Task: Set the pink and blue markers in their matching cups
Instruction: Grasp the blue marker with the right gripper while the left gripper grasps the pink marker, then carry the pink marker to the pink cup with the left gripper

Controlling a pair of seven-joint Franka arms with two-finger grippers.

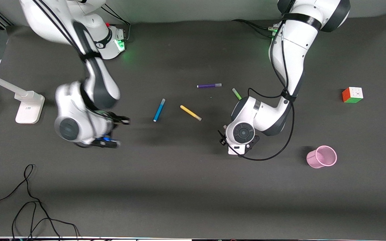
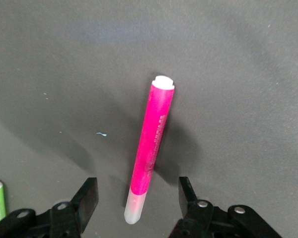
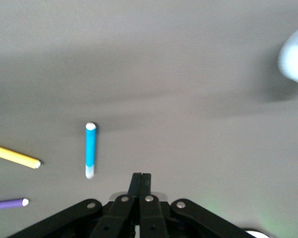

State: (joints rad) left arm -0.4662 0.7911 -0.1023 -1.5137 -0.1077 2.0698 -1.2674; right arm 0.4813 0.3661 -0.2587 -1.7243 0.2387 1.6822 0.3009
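Observation:
The pink marker (image 2: 151, 144) lies on the dark mat, its pale cap between the open fingers of my left gripper (image 2: 138, 187), which touch nothing. In the front view the left hand (image 1: 241, 139) covers that marker. The blue marker (image 1: 159, 109) lies on the mat toward the right arm's end and also shows in the right wrist view (image 3: 91, 148). My right gripper (image 3: 140, 182) is shut and empty, high over the mat (image 1: 123, 120) a little short of the blue marker. The pink ribbed cup (image 1: 322, 156) stands toward the left arm's end. A pale blue blur (image 3: 295, 52) may be the blue cup.
A yellow pen (image 1: 190, 112), a purple pen (image 1: 209, 85) and a green pen (image 1: 236, 93) lie between the arms. A colour cube (image 1: 352, 95) sits at the left arm's end. A white stand (image 1: 28, 107) and loose cables (image 1: 28, 201) are at the right arm's end.

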